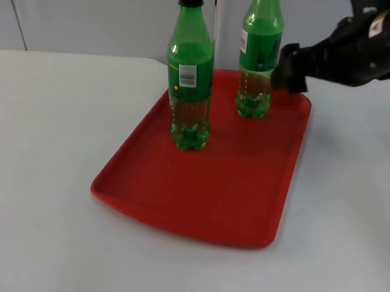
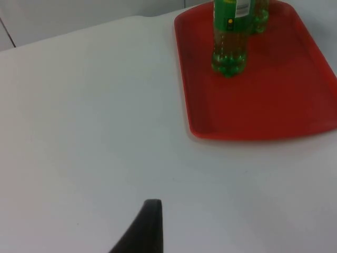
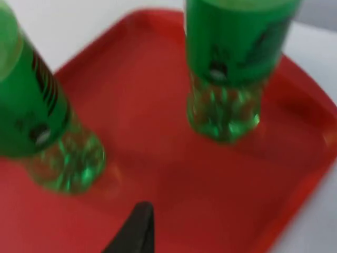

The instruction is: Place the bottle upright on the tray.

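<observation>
**Two green bottles upright on the red tray**

The white desk runs back to a grey wall. On it, a little right of centre, lies a red tray with a low raised rim, flat and turned slightly askew.

Two green plastic bottles stand upright on the far half of the tray. The left bottle has a black cap and a white label panel facing the camera; its base rests well inside the tray, nearer the left rim. The right bottle stands further back, close to the tray's far right corner, its top cut off by the frame edge. The two are apart, not touching. In the right wrist view both bases sit on the red floor of the tray.

The right hand hovers just beside the right bottle, at about label height, above the tray's far right corner; whether its fingers are apart or together cannot be made out.

The left hand waits over bare desk, well apart from the tray's left rim; its finger spacing cannot be judged either.
</observation>
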{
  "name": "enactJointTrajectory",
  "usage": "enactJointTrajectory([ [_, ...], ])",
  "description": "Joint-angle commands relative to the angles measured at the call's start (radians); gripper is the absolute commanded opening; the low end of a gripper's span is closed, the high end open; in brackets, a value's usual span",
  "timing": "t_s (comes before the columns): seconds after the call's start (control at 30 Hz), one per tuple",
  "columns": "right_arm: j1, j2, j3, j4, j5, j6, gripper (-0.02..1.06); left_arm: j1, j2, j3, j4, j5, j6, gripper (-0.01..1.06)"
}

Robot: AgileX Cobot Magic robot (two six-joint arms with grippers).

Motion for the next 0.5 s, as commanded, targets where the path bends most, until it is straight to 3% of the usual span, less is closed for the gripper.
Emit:
enactJointTrajectory([
  [0.0,0.000,-0.060,0.005,0.002,0.119,0.004,1.05,0.001,-0.003,0.005,-0.002,-0.001,-0.001,1.05],
  [0.17,0.000,-0.165,0.005,0.006,0.336,0.004,1.05,0.001,-0.003,0.005,-0.002,-0.001,-0.001,1.05],
  [0.47,0.000,-0.292,0.005,0.008,0.583,-0.014,1.05,0.001,-0.003,0.005,-0.002,-0.001,-0.001,1.05],
])
